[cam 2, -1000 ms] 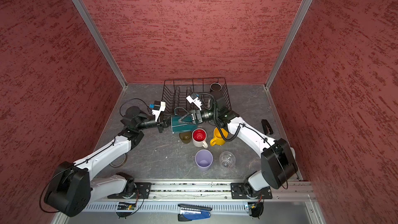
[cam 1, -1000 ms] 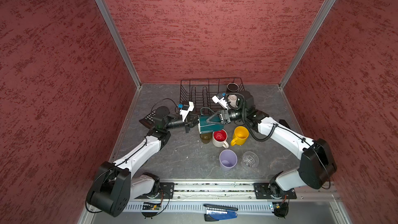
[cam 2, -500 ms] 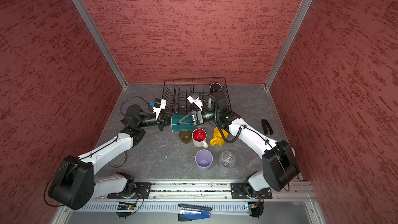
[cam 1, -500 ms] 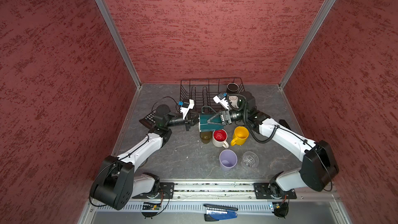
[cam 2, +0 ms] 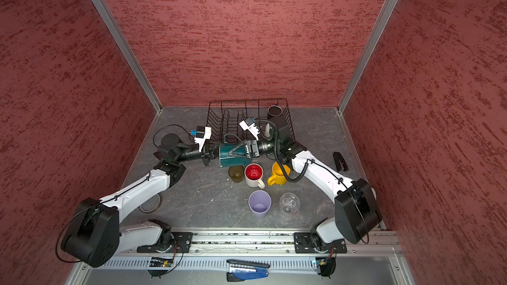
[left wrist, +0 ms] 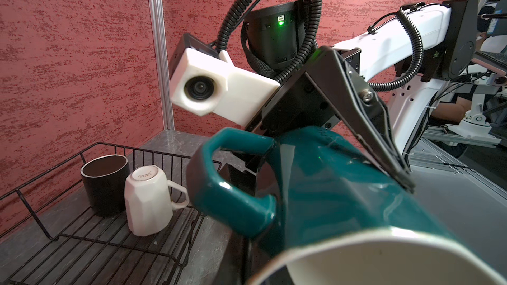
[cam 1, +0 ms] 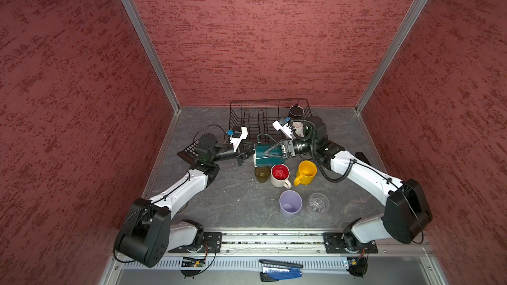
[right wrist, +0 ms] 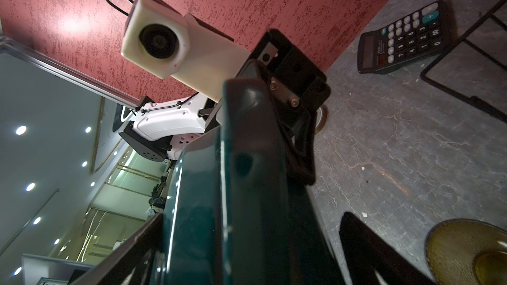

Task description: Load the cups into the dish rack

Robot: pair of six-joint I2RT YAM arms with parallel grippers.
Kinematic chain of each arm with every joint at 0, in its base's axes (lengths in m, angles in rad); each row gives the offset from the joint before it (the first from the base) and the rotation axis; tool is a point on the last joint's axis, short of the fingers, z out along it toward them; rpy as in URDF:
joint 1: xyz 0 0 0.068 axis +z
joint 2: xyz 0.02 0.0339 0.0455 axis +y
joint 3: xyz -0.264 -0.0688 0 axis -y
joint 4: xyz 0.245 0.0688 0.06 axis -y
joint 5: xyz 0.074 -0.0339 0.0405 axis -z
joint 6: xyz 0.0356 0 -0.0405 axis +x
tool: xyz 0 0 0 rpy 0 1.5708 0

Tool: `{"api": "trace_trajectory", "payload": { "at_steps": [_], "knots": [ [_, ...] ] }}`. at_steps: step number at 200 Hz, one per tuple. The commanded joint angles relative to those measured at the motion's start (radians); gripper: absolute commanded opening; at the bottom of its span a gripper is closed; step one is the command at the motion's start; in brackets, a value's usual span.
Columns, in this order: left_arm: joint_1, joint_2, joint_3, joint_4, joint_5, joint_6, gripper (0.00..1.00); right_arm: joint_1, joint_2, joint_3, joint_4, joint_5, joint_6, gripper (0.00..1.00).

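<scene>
Teal mug (cam 1: pixel 264 155) sideways, long axis left-right; left pincer (cam 1: pixel 248 152) pinches rim, right pincer (cam 1: pixel 264 152) wide around body.

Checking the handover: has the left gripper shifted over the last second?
Hardly. In a top view the left gripper has stayed nearly in place, jaws shut at the teal mug.
</scene>
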Motion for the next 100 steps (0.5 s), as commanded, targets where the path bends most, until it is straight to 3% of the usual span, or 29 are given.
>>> {"api": "trace_trajectory", "payload": {
  "at_steps": [1,67,100],
  "knots": [
    [0.0,-0.027,0.043,0.183,-0.123,0.002,0.0,0.015,0.02,-0.017,-0.07,-0.003,0.006,0.99],
    [0.004,-0.03,0.04,0.217,-0.193,0.032,0.0,0.014,0.016,-0.031,-0.086,0.003,0.012,0.99],
    [0.026,-0.003,0.054,0.255,-0.163,-0.048,0.0,0.015,-0.005,-0.035,-0.084,0.01,0.0,0.99]
  ]
}}
